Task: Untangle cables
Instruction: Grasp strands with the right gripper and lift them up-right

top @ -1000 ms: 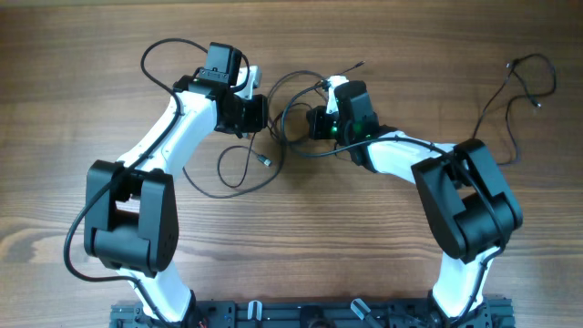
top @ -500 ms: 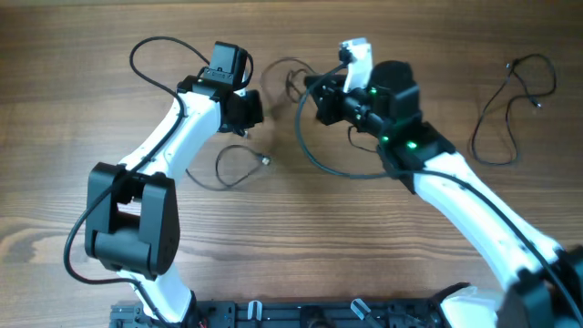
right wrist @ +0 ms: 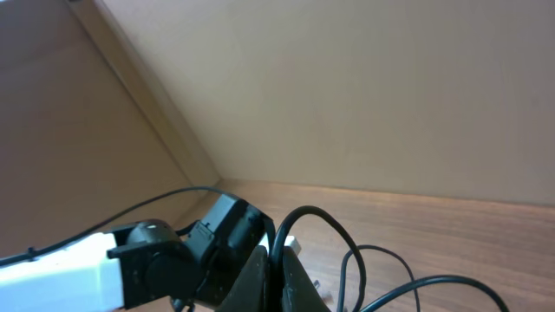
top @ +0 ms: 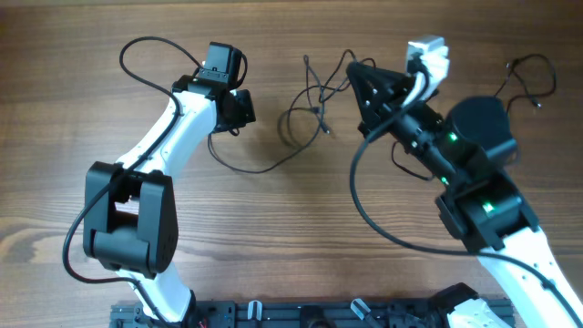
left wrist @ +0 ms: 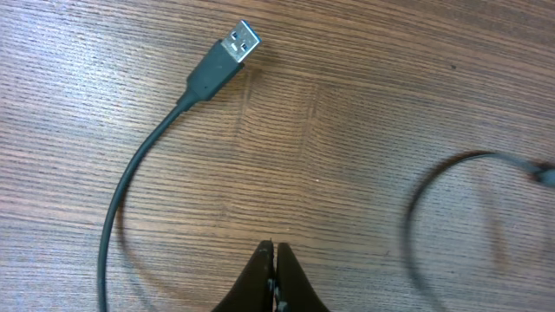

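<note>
Thin black cables (top: 308, 111) lie in loose loops on the wooden table between the two arms. Raised above the table, my right gripper (top: 362, 75) is shut on one black cable (right wrist: 305, 214), which arches up from between its fingers; a long loop of the arm's own wire hangs below the arm. My left gripper (top: 240, 107) sits low at the left of the tangle. Its jaws (left wrist: 274, 251) are pressed together with nothing showing between them. A cable with a USB plug (left wrist: 232, 45) curves past them on the left.
A separate thin black cable (top: 510, 87) lies in loops at the far right of the table. The left arm's own thicker wire (top: 146, 50) arcs out at the back left. The arms' bases stand along the front edge.
My right arm has risen and swung right with the cable in its grip, dragging the loops apart and rightward. The left gripper has stayed near its place, shut.
</note>
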`<state>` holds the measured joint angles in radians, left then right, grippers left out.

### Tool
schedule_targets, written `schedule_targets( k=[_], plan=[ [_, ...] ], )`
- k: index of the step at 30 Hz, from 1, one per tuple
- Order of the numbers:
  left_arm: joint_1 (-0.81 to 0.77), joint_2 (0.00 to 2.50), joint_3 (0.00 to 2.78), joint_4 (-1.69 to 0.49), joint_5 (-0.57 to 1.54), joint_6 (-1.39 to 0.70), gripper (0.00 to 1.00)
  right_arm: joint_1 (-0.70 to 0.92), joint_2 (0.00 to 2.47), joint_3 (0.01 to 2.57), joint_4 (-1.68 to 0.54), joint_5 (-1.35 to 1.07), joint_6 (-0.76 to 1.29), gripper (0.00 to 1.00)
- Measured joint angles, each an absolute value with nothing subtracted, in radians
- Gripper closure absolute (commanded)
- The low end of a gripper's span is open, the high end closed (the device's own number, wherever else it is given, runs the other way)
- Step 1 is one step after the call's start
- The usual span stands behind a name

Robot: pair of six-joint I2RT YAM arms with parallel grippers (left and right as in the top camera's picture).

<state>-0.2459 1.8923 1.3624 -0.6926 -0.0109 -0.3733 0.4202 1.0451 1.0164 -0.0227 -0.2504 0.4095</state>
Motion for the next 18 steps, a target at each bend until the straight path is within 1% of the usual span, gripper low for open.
schedule_targets(
  k=[1,2,3,5,7,11,14,18],
  plan=[
    [-0.246,1.892,1.362,-0.693,-0.011,-0.373,0.71,0.42,1.037,1.017,-0.032,-0.244,0.406,0.96],
    [-0.246,1.892,1.362,-0.696,-0.012,-0.374,0.51,0.42,1.031,1.017,-0.048,-0.236,0.399,0.96],
    [-0.246,1.892,1.362,-0.699,-0.012,-0.379,0.34,0.42,1.029,1.017,-0.063,-0.227,0.395,0.96],
    [-0.246,1.892,1.362,-0.703,-0.012,-0.379,0.2,0.42,1.031,1.017,-0.105,-0.204,0.39,0.96],
    [-0.246,1.892,1.362,-0.709,-0.014,-0.379,0.17,0.42,1.041,1.017,-0.125,-0.189,0.387,0.96],
    [-0.245,1.892,1.362,-0.71,0.034,-0.356,0.16,0.42,1.086,1.017,-0.128,-0.179,0.388,0.96],
    [-0.236,1.892,1.362,-0.704,0.133,-0.303,0.19,0.42,1.141,1.017,-0.128,-0.183,0.402,0.96],
    [-0.201,1.892,1.362,-0.703,0.326,-0.198,0.21,0.42,1.205,1.017,-0.112,-0.199,0.424,0.96]
  ],
)
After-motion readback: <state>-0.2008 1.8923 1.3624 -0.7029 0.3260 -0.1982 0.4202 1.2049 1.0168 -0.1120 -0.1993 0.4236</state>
